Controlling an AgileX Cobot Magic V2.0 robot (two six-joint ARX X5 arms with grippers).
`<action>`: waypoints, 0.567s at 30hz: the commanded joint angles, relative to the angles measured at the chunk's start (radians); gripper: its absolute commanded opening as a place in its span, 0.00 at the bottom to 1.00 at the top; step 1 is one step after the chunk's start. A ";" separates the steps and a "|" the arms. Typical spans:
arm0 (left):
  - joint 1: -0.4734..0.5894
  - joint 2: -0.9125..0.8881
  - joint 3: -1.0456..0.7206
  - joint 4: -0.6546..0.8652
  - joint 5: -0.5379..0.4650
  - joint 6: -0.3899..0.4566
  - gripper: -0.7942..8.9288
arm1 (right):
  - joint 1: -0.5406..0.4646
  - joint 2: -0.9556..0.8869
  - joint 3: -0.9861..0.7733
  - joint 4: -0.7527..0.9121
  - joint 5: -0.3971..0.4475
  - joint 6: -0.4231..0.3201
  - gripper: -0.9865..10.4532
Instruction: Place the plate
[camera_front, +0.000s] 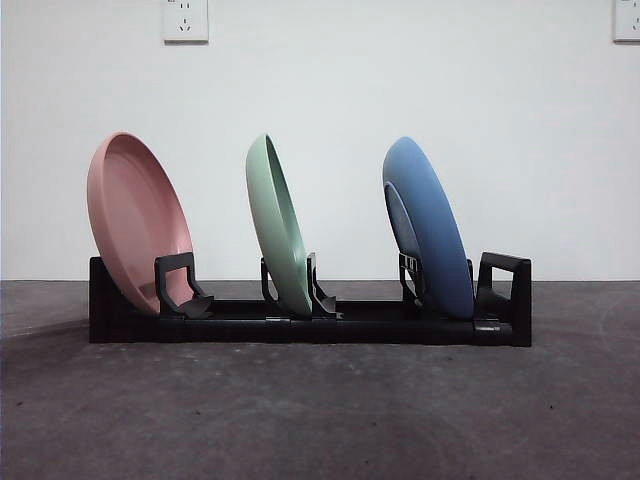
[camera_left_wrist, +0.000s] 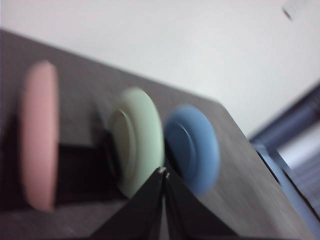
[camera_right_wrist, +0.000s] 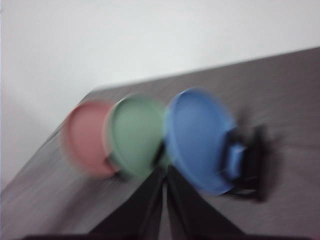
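Observation:
A pink plate (camera_front: 135, 220), a green plate (camera_front: 277, 225) and a blue plate (camera_front: 428, 225) stand on edge in a black rack (camera_front: 300, 322) on the dark table, each leaning in its own slot. No arm shows in the front view. In the blurred left wrist view my left gripper (camera_left_wrist: 163, 172) is shut and empty, away from the rack, with the pink (camera_left_wrist: 39, 135), green (camera_left_wrist: 137, 137) and blue (camera_left_wrist: 192, 147) plates beyond it. In the blurred right wrist view my right gripper (camera_right_wrist: 164, 170) is shut and empty, with the blue plate (camera_right_wrist: 197, 137) nearest.
A white wall with two sockets (camera_front: 185, 20) stands behind the table. The rack has an unfilled upright bracket (camera_front: 505, 290) at its right end. The table's edge (camera_left_wrist: 260, 155) shows in the left wrist view.

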 joint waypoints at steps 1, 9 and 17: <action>-0.028 0.046 0.073 -0.052 0.037 0.038 0.09 | 0.019 0.066 0.071 -0.031 -0.105 -0.097 0.10; -0.088 0.109 0.156 -0.259 0.243 0.177 0.09 | 0.155 0.137 0.127 -0.082 -0.119 -0.208 0.10; -0.100 0.089 0.156 -0.272 0.243 0.196 0.14 | 0.189 0.135 0.127 -0.112 -0.116 -0.231 0.10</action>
